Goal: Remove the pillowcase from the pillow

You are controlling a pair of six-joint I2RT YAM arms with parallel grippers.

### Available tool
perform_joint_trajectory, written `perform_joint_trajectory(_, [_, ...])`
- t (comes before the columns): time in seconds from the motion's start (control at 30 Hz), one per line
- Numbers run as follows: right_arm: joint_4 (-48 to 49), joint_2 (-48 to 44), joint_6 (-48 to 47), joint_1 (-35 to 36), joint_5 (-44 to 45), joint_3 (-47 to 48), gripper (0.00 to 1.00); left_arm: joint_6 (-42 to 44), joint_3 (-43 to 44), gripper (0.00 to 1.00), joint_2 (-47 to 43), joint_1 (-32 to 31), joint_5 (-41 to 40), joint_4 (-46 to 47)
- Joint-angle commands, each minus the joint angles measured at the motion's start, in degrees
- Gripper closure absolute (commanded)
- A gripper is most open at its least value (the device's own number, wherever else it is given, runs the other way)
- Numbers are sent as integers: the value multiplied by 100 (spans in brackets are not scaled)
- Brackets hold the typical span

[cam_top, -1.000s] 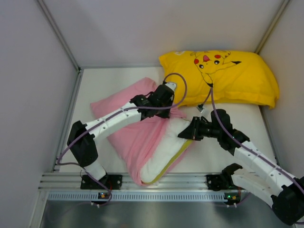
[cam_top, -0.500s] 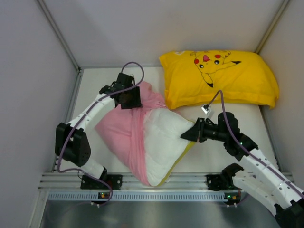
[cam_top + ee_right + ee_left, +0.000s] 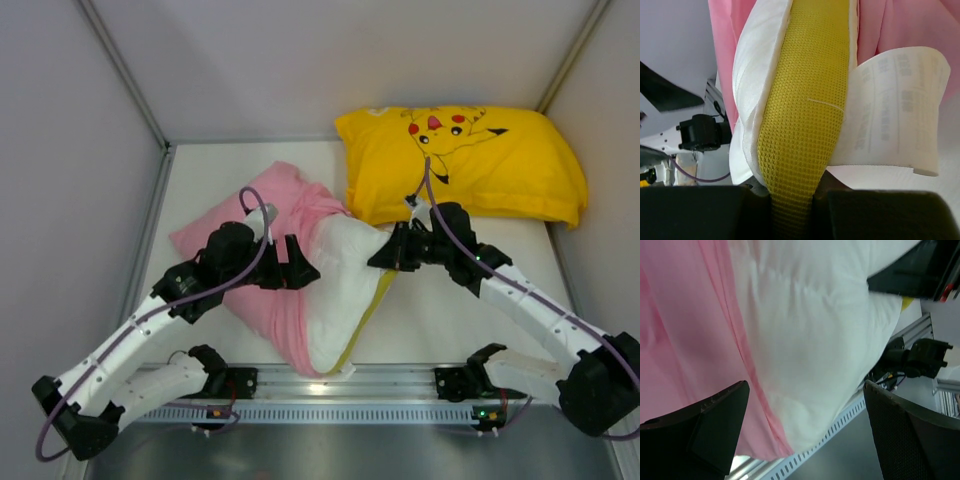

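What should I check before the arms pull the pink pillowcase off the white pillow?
1. Is the right gripper shut on the pillow at its yellow edge trim: ok.
2. Is the left gripper holding the pillowcase: not ok, jaws open, nothing pinched.
3. Is the pillow partly out of the pillowcase: ok, white half exposed.
4. Is the yellow cartoon pillow clear of the pull: cannot tell, it lies close behind.

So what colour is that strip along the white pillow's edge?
The edge strip is yellow mesh, clearest in the right wrist view.
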Motion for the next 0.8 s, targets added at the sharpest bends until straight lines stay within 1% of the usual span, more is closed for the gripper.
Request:
perform_joint_trajectory(0.0, [704, 314, -61, -135, 239, 583, 100, -795, -845, 1, -537, -314, -7, 43])
perform_joint_trajectory(0.07, [879, 525, 106, -283, 213, 698, 100, -1147, -1146, 1, -949, -367, -8, 43])
perform_joint_trajectory(0.13, [1029, 683, 264, -372, 108, 743, 100, -1436, -1542, 1, -1126, -384, 10, 61])
perform_joint_trajectory(0.27, [1460, 947, 607, -460, -498, 857, 100, -1587, -1859, 1, -1320, -420, -130, 61])
perform_joint_trajectory(0.33, [1478, 956, 651, -469, -552, 901, 100, -1587, -1903, 2, -1338, -428, -244, 61])
perform_joint_trajectory(0.4, [1478, 852, 704, -478, -578, 892, 100, -1561, -1929, 1, -1224, -428, -280, 52])
perform_joint_trajectory(0.47, [1478, 772, 748, -478, -639, 892, 100, -1570, -1947, 2, -917, -428, -254, 61])
perform_joint_trajectory(0.57, [1478, 544, 801, -486, -658, 927, 100, -1526, -1947, 8, -539, -516, -245, 201])
perform_joint_trajectory(0.6, [1478, 439, 801, -504, -658, 945, 100, -1526, -1938, 12, -477, -560, -297, 219])
perform_joint_trajectory(0.63, [1487, 368, 818, -548, -666, 962, 100, -1508, -1930, 23, -407, -586, -333, 219])
perform_joint_trajectory(0.67, [1487, 315, 845, -644, -692, 1006, 100, -1500, -1921, 26, -398, -595, -376, 228])
perform_joint_trajectory(0.7, [1478, 219, 871, -688, -719, 1033, 100, -1482, -1929, 32, -389, -595, -386, 228])
perform_joint_trajectory(0.73, [1478, 174, 889, -819, -745, 1059, 100, -1464, -1947, 48, -415, -595, -386, 237])
perform_joint_trajectory(0.77, [1478, 130, 906, -899, -754, 1120, 100, -1456, -1956, 57, -432, -595, -359, 263])
